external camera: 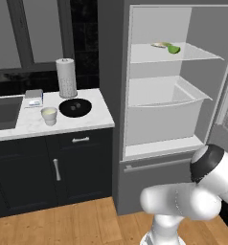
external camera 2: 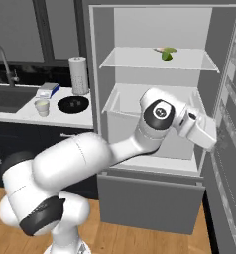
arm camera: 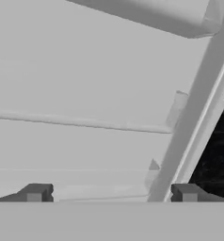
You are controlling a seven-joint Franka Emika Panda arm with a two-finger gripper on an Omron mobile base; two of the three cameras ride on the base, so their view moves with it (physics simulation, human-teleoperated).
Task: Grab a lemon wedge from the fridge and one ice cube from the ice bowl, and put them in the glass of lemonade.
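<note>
A dark kitchen with a wooden floor is shown, a white-topped table (external camera: 82, 122) over dark cabinets standing to one side of the open fridge (external camera 2: 106, 30). Inside the fridge, an upper white shelf (external camera 2: 140, 60) carries the lemon wedge (external camera 2: 168, 54), and a pale elongated item (external camera 2: 159, 49) is laid touching it on the side toward the table. Below the shelf a white drawer (external camera: 149, 103) is seen; what it holds cannot be told.

On the table, the ice bowl (external camera: 75, 107) is set near the edge closest to the fridge, with small dark lumps seen inside it. The glass of lemonade (external camera: 49, 115) is placed just beside the bowl, on the side away from the fridge, with yellowish liquid in it. A tall white perforated paper-towel roll (external camera: 66, 77) is stood behind the bowl, and a small blue-and-white box (external camera: 34, 97) is laid behind the glass, beside a sink (external camera: 3, 112).

The fingers (arm camera: 111, 193) are spread wide, with nothing held between them. They are pointed at a pale panel and a slanted grey bar, at the fridge's door side. The lemon wedge is found above them and toward the table side, well apart; the bowl and glass are placed far off beyond the fridge wall.
</note>
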